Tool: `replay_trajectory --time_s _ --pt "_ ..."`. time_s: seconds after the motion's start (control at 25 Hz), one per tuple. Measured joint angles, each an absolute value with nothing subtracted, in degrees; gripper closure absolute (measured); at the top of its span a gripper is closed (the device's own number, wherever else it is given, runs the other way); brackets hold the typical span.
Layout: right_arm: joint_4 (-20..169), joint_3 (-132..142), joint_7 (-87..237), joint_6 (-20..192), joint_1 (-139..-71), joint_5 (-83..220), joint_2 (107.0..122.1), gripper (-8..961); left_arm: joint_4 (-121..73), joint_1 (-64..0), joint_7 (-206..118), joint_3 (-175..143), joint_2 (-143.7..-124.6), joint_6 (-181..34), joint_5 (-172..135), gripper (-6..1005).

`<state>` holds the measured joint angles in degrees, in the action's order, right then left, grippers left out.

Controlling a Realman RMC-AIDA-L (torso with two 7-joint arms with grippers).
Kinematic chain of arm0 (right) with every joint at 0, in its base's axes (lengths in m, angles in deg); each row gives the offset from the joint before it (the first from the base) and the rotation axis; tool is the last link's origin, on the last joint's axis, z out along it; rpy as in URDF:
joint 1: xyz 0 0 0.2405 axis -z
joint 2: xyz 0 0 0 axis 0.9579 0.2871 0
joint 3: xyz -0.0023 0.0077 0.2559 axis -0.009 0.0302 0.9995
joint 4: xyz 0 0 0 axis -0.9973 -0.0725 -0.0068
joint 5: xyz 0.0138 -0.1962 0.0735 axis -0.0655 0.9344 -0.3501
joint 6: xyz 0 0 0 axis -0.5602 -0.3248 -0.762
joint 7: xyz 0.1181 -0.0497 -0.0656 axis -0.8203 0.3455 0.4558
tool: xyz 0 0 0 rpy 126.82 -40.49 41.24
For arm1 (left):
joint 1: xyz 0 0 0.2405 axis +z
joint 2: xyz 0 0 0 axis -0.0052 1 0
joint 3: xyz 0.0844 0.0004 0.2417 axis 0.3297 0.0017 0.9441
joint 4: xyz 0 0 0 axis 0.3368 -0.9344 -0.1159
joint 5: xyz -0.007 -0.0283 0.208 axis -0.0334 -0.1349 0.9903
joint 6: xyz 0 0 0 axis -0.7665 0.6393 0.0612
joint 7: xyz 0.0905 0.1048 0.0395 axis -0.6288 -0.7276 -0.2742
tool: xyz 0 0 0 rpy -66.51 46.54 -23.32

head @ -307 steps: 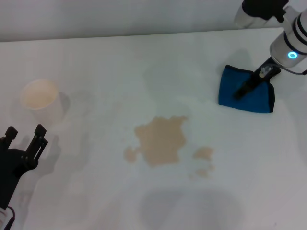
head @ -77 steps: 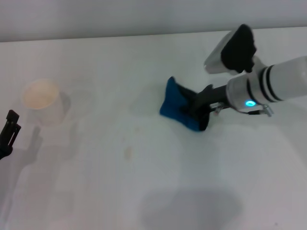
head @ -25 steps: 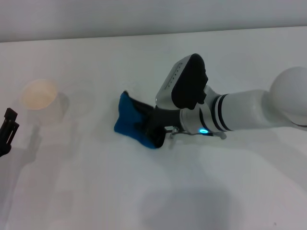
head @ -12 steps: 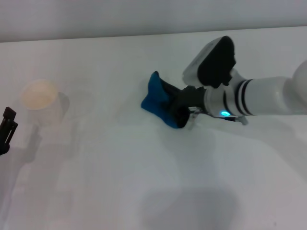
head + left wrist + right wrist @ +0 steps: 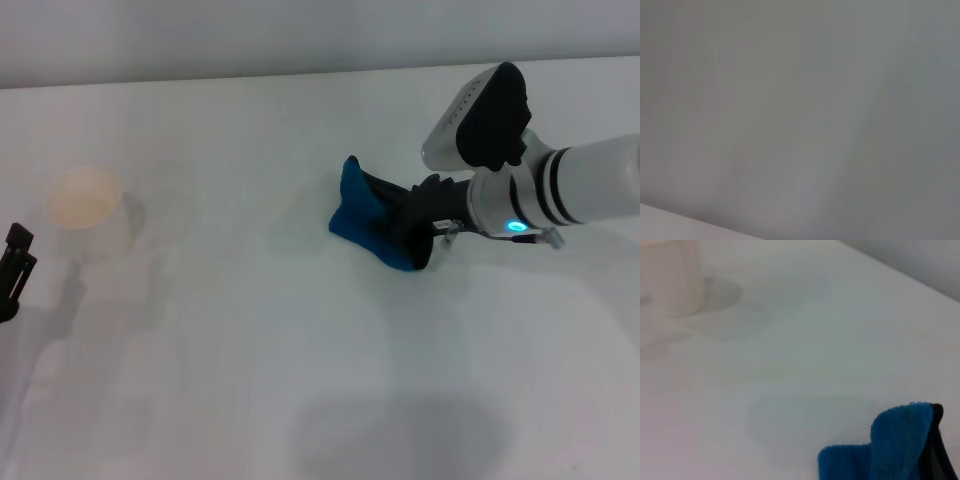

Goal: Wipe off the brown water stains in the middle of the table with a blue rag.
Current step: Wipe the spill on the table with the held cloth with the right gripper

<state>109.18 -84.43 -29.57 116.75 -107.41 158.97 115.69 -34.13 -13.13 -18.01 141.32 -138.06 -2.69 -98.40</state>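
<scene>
Mid-table (image 5: 250, 400), right gripper (image 5: 418, 232) clamped on blue rag (image 5: 362, 222), no brown stains visible. Risk: bunched cloth slipping loose, smearing residue. Left gripper (image 5: 12, 270) parked, open, exact aperture unclear.

No legible text, label, brand, number or sign on anything in view.

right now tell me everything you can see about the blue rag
The blue rag is a small bright blue cloth, terry-like in texture, with black edging visible in the right wrist view. It is bunched and folded, one corner sticking up. The right gripper holds it, and its lower edge presses on the white table near the middle. Nothing else touches it; the paper cup stands far to its left.
</scene>
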Motion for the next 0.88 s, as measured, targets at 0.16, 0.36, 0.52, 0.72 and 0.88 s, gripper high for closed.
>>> replay_trajectory --time_s 0.16,0.36,0.52,0.72,0.88 --pt "109.09 -83.91 -27.65 120.46 -108.70 160.12 114.59 783 -33.88 -13.13 -18.01 141.44 -138.08 -2.67 -98.31 213" --pt "108.51 -83.92 -26.02 123.63 -110.93 161.32 113.55 779 -33.43 -13.13 -18.01 141.49 -138.16 -2.66 -97.73 213" --pt "108.77 -83.89 -25.77 124.16 -112.10 162.42 113.31 776 -33.43 -13.13 -18.01 141.49 -138.16 -2.65 -97.64 213" --pt "109.00 -83.83 -25.52 124.36 -112.86 164.02 114.27 772 -33.43 -13.04 -18.01 141.49 -138.10 -2.36 -97.61 213" --pt "109.37 -83.74 -25.49 123.78 -112.40 165.31 115.46 769 -33.44 -12.80 -18.01 141.49 -138.08 -2.24 -97.61 214"
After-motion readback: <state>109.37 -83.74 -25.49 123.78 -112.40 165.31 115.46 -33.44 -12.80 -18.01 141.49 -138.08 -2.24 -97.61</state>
